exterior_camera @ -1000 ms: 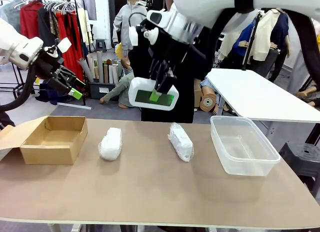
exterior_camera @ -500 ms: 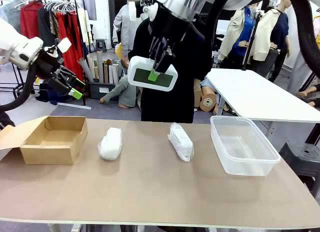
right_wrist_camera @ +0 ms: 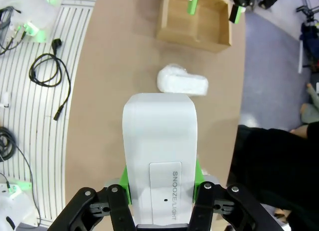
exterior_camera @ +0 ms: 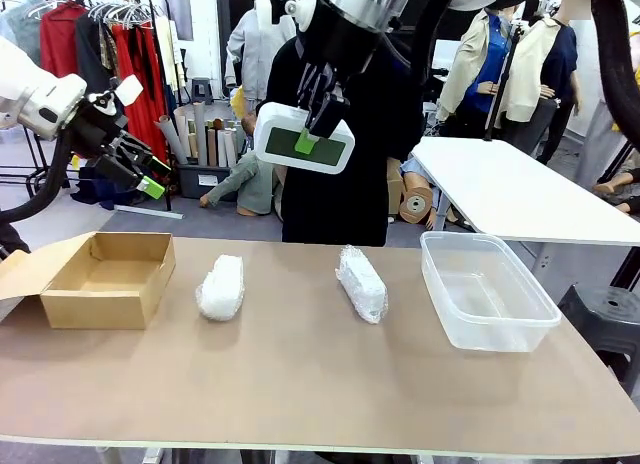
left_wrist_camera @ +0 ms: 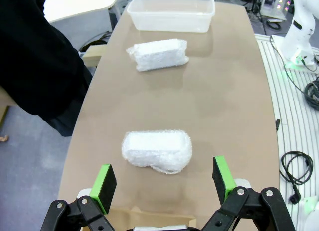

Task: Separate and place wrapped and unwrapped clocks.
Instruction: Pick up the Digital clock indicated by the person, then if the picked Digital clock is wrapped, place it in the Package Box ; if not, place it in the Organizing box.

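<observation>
Over the past sec. the right gripper (exterior_camera: 312,124) climbed w/ the bare clock (exterior_camera: 335,156), from a little above the far edge of the table (exterior_camera: 300,384) to well above it, and drifted slightly to its left. The left gripper (exterior_camera: 140,174) and both bundles kept their places.

The right gripper's jaws were clamped front to back on the clock, 1 of the green pads (exterior_camera: 305,141) pressed on the dark screen and the other behind the casing. The clock hung tilted, screen toward the front camera, w/ a person in dark clothing (exterior_camera: 350,184) standing at the far side behind it.

Below, the bundle nearer the tub (exterior_camera: 362,282) and the bundle nearer the box (exterior_camera: 222,287) lay apart on the tabletop, neither touched by an arm. The clear plastic tub (exterior_camera: 440,284) sat at the robot's right and the cardboard box (exterior_camera: 95,309) at its left w/ flaps open, and each looked empty.

The left gripper hung high over the box end, jaws spread wide and holding nothing. In its wrist view the nearer bundle lay on the table beyond its fingers.

Judged from this, 0 of 3 items were sorted. Only the pick-up of the unwrapped clock was done. Still left were setting the clock in 1 container and moving the 2 wrapped bundles to the other. Which container was meant for which could not be told.
</observation>
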### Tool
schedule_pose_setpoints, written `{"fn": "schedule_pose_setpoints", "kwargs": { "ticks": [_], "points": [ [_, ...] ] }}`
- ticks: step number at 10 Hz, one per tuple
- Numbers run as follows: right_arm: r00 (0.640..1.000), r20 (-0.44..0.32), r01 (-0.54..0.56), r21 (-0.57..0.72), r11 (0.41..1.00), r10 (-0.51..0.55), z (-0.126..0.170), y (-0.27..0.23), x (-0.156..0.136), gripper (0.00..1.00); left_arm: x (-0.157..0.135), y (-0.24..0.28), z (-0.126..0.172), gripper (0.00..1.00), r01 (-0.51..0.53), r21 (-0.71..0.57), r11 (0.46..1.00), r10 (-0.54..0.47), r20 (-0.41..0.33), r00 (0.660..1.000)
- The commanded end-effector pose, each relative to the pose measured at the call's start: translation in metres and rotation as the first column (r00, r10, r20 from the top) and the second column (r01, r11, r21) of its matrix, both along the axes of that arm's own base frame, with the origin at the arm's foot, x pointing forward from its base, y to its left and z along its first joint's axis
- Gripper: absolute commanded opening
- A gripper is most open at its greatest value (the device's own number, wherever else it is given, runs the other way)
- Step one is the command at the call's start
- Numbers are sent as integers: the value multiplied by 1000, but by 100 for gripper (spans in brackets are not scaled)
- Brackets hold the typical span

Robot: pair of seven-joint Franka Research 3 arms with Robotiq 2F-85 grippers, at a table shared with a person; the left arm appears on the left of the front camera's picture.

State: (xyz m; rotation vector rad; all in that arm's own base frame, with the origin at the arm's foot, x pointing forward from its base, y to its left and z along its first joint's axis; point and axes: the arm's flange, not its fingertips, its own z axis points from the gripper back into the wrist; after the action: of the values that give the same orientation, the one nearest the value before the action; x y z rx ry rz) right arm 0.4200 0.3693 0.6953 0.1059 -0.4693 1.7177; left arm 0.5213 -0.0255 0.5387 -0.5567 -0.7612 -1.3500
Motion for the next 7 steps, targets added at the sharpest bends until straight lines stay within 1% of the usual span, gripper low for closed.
{"fn": "schedule_pose_setpoints", "kwargs": {
  "ticks": [1,7],
  "points": [
    [1000,-2,2,9,1000,-2,2,-1,-1,0,0,0,2,100,-6,-5,1000,6,-1,1000],
    [1000,-2,2,9,1000,-2,2,-1,-1,0,0,0,2,100,-6,-5,1000,6,-1,1000]
  ]
}}
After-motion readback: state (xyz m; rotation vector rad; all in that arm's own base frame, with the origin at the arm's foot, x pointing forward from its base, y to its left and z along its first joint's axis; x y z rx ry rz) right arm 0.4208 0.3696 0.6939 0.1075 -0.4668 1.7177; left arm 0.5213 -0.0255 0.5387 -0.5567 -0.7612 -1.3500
